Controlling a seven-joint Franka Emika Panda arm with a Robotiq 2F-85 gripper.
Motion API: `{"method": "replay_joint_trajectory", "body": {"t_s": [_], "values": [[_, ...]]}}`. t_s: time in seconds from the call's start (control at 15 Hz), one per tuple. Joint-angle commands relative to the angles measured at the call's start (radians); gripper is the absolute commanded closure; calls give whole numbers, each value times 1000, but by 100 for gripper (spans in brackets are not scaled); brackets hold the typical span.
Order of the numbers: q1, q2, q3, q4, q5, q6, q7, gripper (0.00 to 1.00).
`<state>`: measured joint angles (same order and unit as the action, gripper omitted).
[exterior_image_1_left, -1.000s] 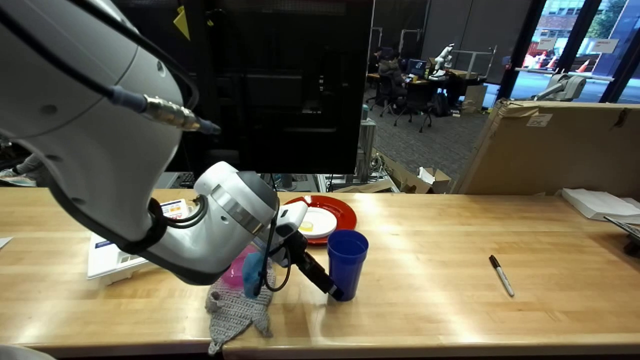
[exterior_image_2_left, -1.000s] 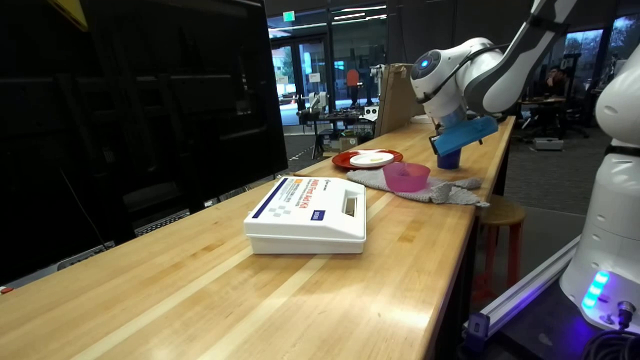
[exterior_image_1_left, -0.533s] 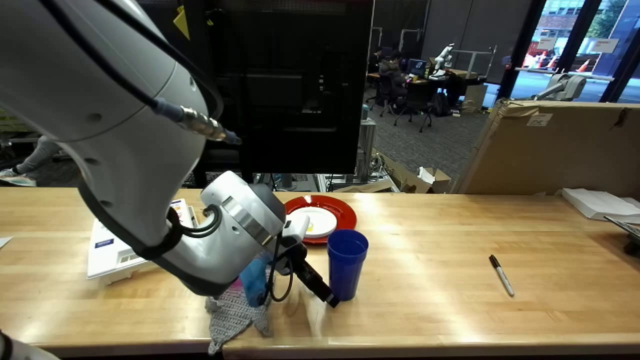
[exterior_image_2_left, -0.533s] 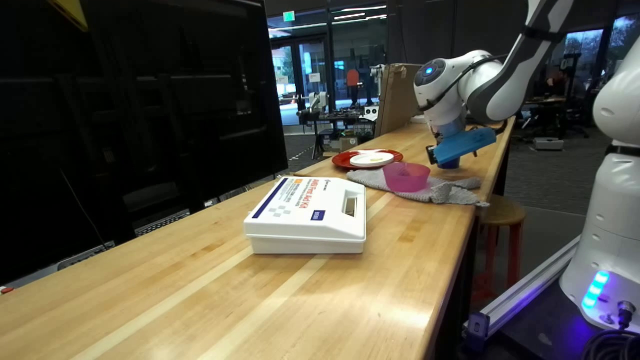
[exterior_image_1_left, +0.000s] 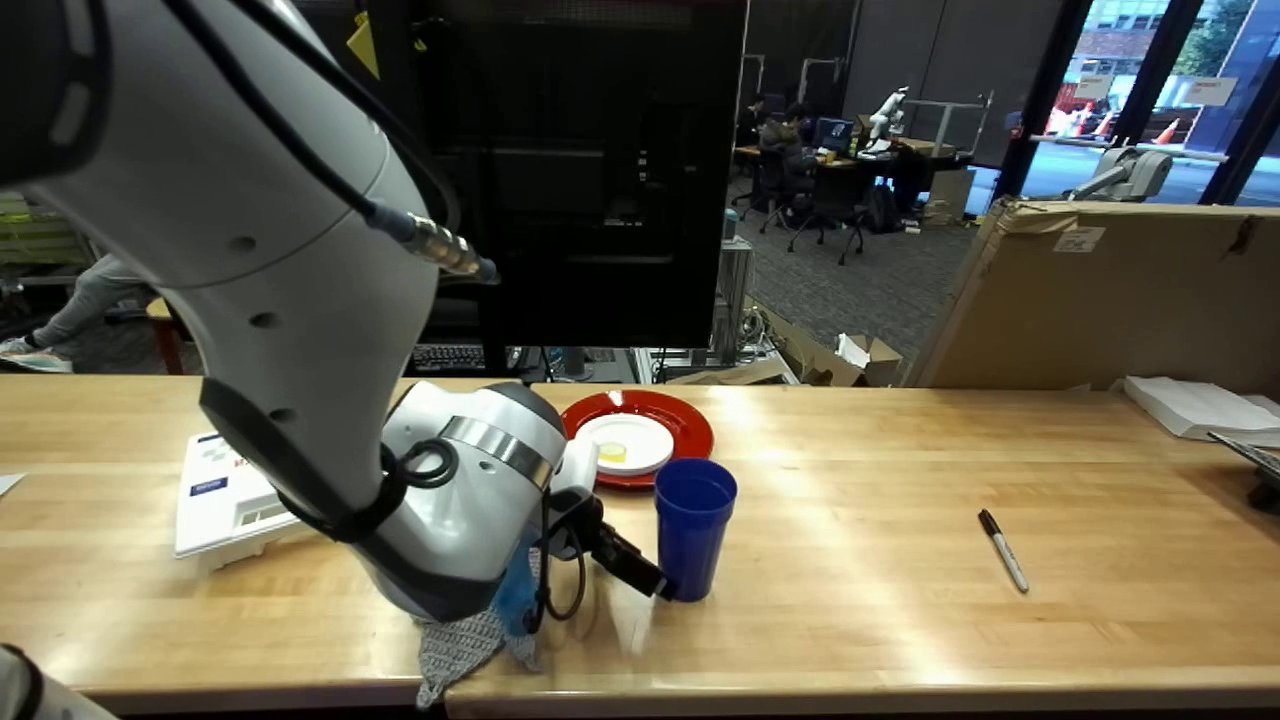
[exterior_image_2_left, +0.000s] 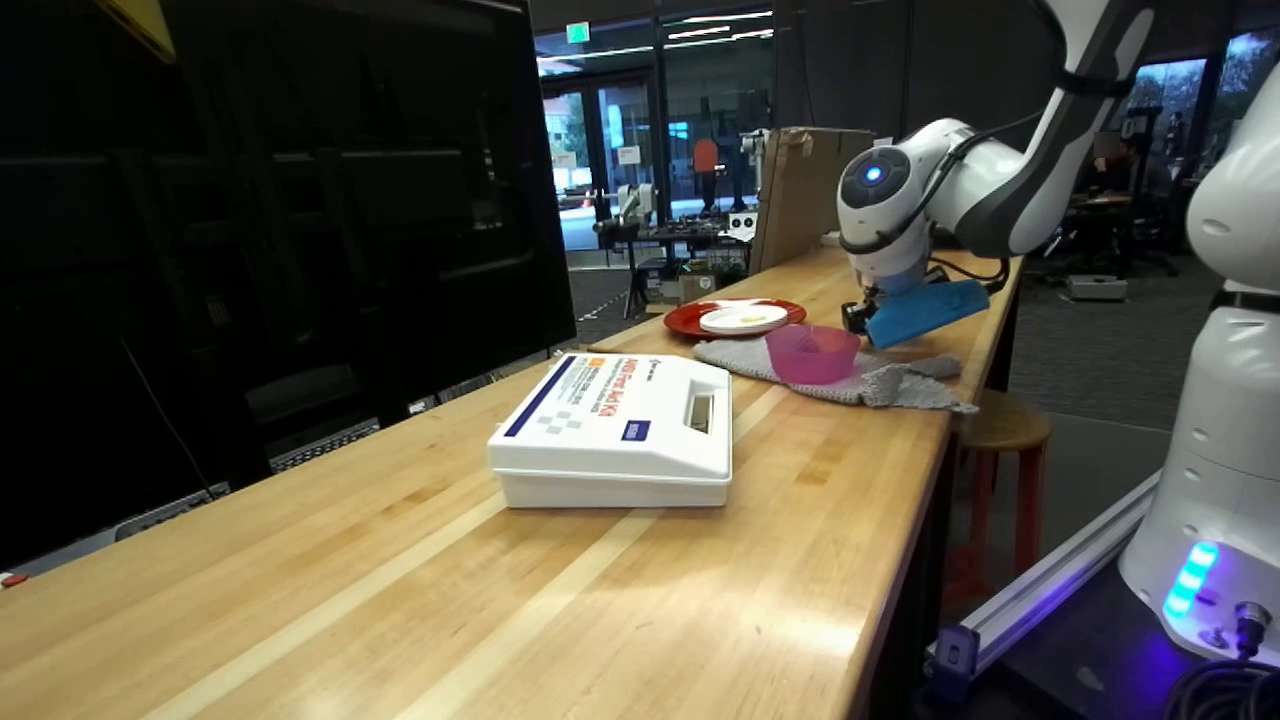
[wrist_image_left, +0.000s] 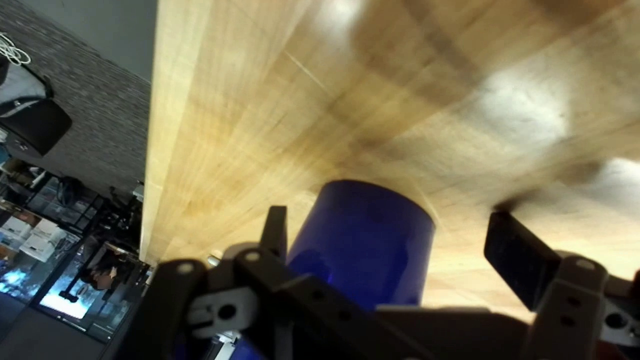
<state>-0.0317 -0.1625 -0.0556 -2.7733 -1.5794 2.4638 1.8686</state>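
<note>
My gripper is open in the wrist view. A dark blue cup shows between its two black fingers, nearer the left finger, with a wide gap to the right one. Whether the left finger touches it cannot be told. In an exterior view the cup stands upright on the wooden table, and a black fingertip of the gripper is at its lower side. In an exterior view the gripper is low over the table beside a light blue piece on the wrist; the cup is hidden there.
A red plate bearing a white dish lies behind the cup. A pink bowl sits on a grey knitted cloth. A white first aid kit and a black-and-grey marker lie on the table.
The arm has come lower and its hand has tilted. The pink bowl is now hidden behind the arm in an exterior view. The cup has not moved and the gripper stays near it.
</note>
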Motion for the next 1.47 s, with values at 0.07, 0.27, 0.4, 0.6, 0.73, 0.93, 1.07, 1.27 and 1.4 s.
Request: {"method": "replay_joint_trajectory", "body": {"t_s": [0.07,0.27,0.4,0.6,0.73,0.93,1.07,1.27,1.4], "values": [[6,29,-1,0,-113,-1,129,0],[11,23,6,0,-97,-77,272,0],[15,25,5,0,-73,-89,347,0],[16,31,4,1,-79,-81,404,0],[19,36,6,0,-93,-74,417,0],[30,34,14,0,-145,-72,427,0],[35,36,16,1,-176,-62,411,0],[42,42,19,0,-215,-61,387,0],[41,48,18,0,-224,-82,385,0]]}}
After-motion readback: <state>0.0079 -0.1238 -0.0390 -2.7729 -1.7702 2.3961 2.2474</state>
